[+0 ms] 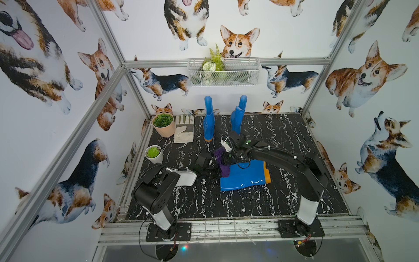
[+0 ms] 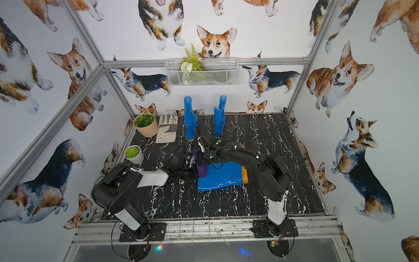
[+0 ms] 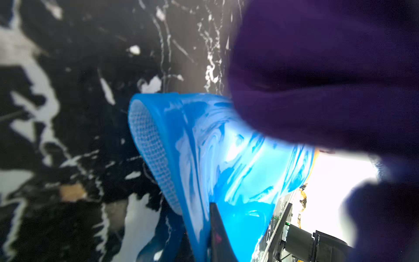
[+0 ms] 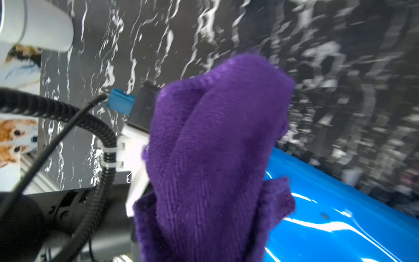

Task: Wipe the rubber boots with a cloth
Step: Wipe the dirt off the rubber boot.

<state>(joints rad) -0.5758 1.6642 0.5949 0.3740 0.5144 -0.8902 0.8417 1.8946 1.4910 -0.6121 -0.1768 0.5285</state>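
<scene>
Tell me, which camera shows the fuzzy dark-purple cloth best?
The right wrist view: the fuzzy dark-purple cloth looms large, weave sharp, resting against the glossy blue rubber boot. The left wrist view shows only a dark blur; both top views show a small, half-hidden bit.
</scene>
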